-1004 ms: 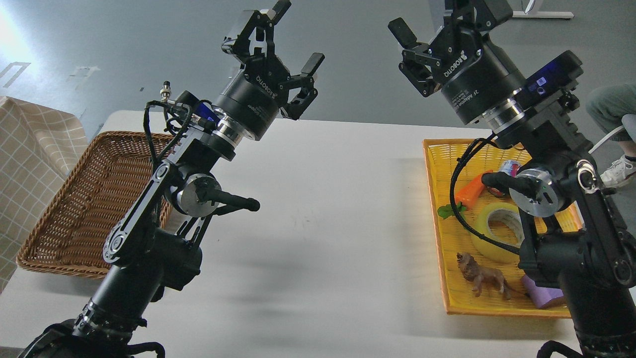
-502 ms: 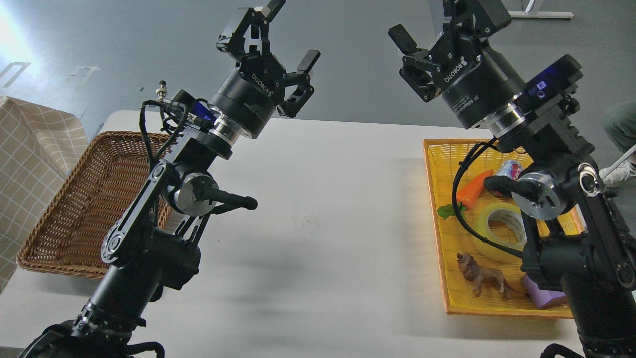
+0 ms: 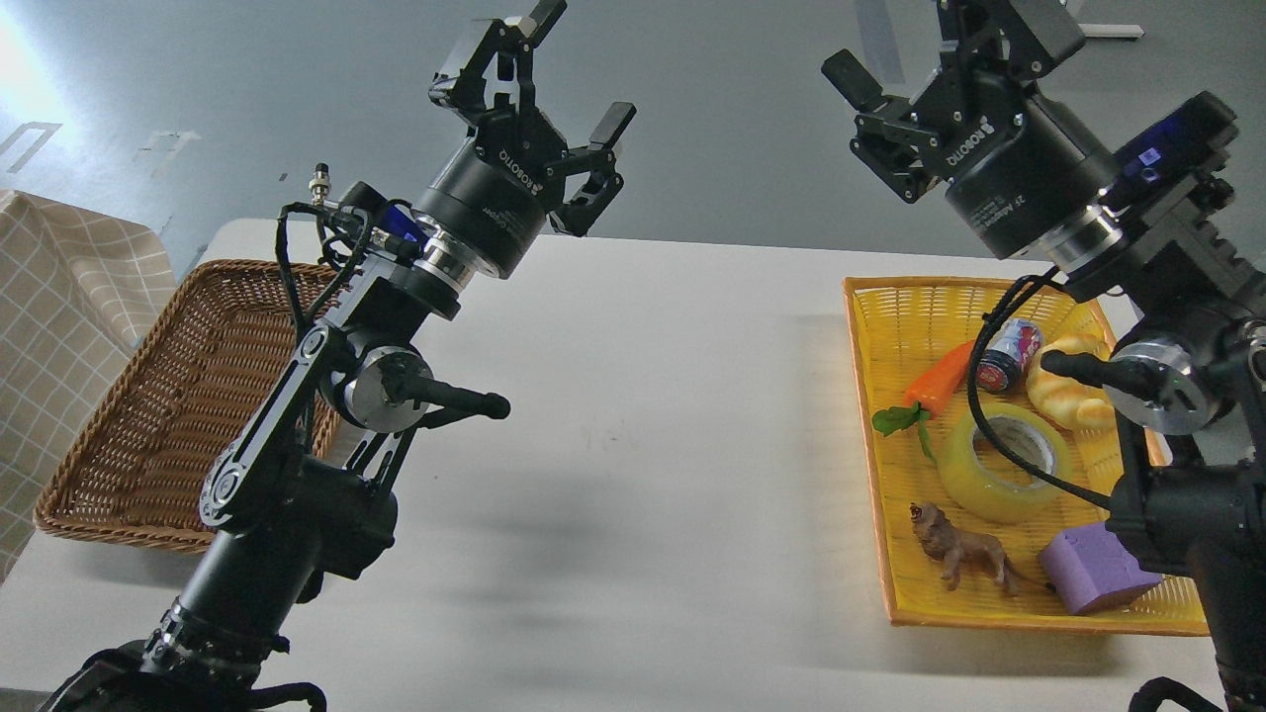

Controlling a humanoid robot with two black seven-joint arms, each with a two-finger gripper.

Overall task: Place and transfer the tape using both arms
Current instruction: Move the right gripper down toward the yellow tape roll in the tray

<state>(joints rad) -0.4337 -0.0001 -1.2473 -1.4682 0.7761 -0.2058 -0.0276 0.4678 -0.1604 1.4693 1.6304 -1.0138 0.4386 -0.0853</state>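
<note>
The tape (image 3: 999,462), a wide translucent yellow roll with a grey-white core, lies flat in the yellow tray (image 3: 895,307) on the right of the white table. My right gripper (image 3: 949,44) is raised high above the tray's far end, open and empty, well clear of the tape. A black cable of the right arm crosses in front of the roll. My left gripper (image 3: 574,64) is raised over the table's far left part, open and empty, far from the tape.
The tray also holds an orange toy carrot (image 3: 938,379), a small can (image 3: 1007,354), a croissant-shaped bread (image 3: 1071,388), a brown toy lion (image 3: 964,554) and a purple block (image 3: 1098,579). A brown wicker basket (image 3: 173,415) stands at the table's left. A checked cloth (image 3: 59,297) lies to the left of it.
My right arm has swung to the right and slightly up, uncovering the bread, the can and more of the tape. My left arm has hardly moved.
</note>
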